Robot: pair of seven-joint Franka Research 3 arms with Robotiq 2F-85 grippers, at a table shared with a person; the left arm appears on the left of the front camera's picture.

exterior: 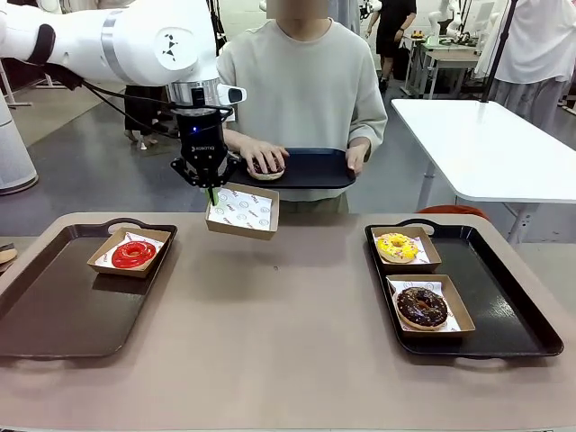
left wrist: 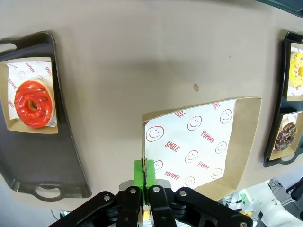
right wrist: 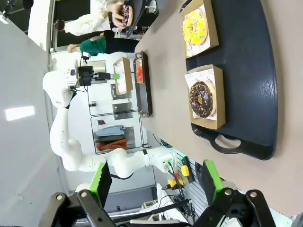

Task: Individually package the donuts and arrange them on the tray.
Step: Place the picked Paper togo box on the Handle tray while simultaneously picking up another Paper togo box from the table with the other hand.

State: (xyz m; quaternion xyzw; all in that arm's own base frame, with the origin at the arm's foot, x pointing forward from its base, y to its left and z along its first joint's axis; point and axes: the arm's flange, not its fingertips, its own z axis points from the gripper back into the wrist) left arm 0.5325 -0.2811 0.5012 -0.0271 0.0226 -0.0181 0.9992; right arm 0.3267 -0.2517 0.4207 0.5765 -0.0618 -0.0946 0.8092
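Starting nearest, the right-hand tray [exterior: 526, 297] on the surface [exterior: 288, 315] carries two finished packages: the chocolate donut [exterior: 421, 306] in front and the yellow sprinkled donut [exterior: 397, 246] behind it, each seated in its own paper box. On the left-hand tray [exterior: 54, 306], the red donut [exterior: 133, 254] sits boxed at the far end. The right claw [right wrist: 156, 182] hangs with its green pads wide apart, holding nothing, well apart from all donuts.

Further across, the left claw [exterior: 212, 187] is clamped tight on one wall of an empty paper box [exterior: 243, 211], holding it above the surface's far edge, its printed liner facing up.

Beyond that, the person's hand [exterior: 264, 155] rests on the purple sprinkled donut [exterior: 266, 167], which lies on a dark tray [exterior: 315, 169] held at waist height, just past and slightly above the box.

Judgement: the step in hand is receiving this last donut. To do it well, the box should be kept level and steady, its opening presented towards the person. A one-wall grip may let the box sag under the load.
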